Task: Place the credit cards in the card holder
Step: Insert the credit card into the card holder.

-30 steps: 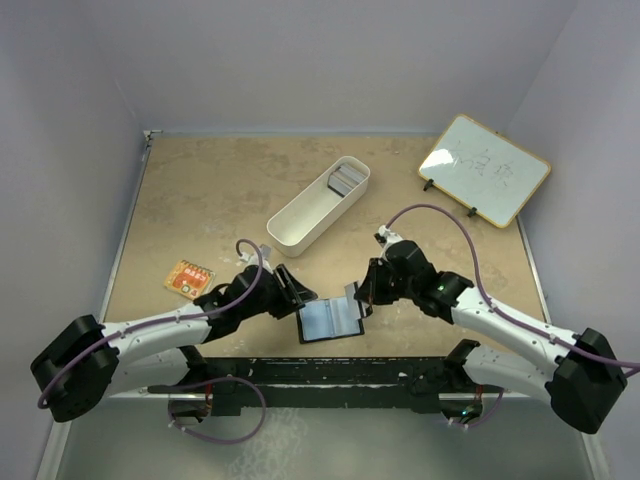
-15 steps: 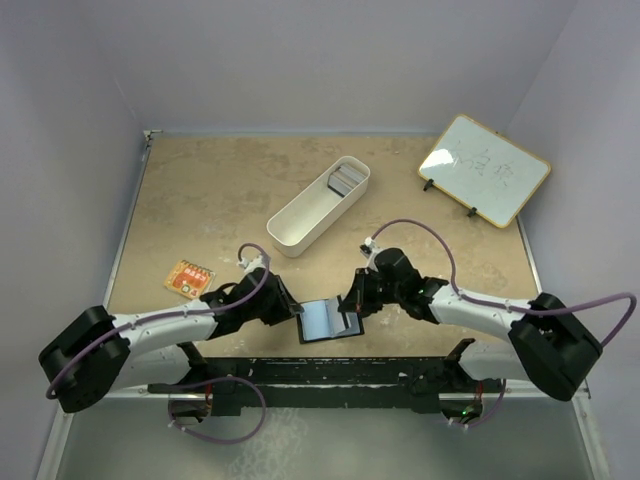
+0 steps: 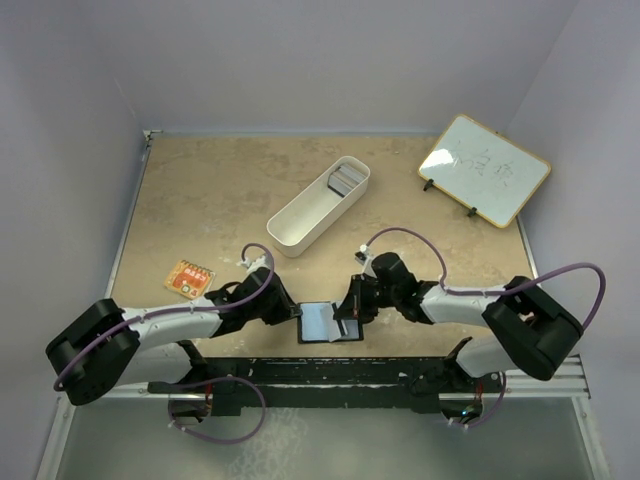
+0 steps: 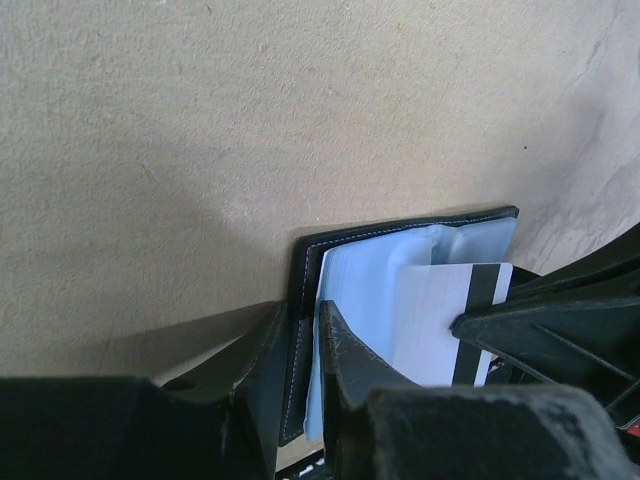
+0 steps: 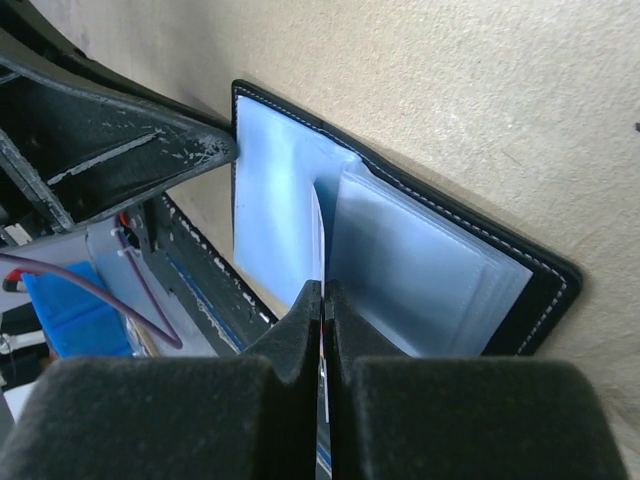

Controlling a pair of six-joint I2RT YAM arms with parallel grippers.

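At the near edge of the beige stone-patterned tabletop (image 3: 200,200), between the two arms, the small black folding card holder (image 3: 322,322) lies opened flat with its blue-grey lining facing up. White stitching runs along its black border, and clear sleeves fan out from its middle fold.

A thin white plastic card (image 4: 445,320) with a dark stripe along one edge stands over the holder's lining, its leading edge down among the sleeves near the fold. From the right wrist camera this card (image 5: 319,235) shows only edge-on, as a thin line. How far it has gone into a sleeve cannot be told.

The right gripper (image 3: 350,310) has its jaws pressed together on that card, the fingers meeting just behind its edge (image 5: 322,295).

The left gripper (image 3: 293,312) is at the holder's left side with its jaws drawn narrow around that flap (image 4: 300,330). One finger lies outside the black cover and the other on the blue-grey lining, so the flap is pinched between them.

Farther back, near the middle of the table, a long white oblong tray (image 3: 300,222) sits at an angle. A stack of grey-silver cards (image 3: 346,180) stands in its far end.

A small orange-and-yellow flat rectangle (image 3: 189,278) lies on the table to the left, beside the left arm and well apart from the holder.

A small wood-framed whiteboard (image 3: 484,168) is propped at the far right corner.
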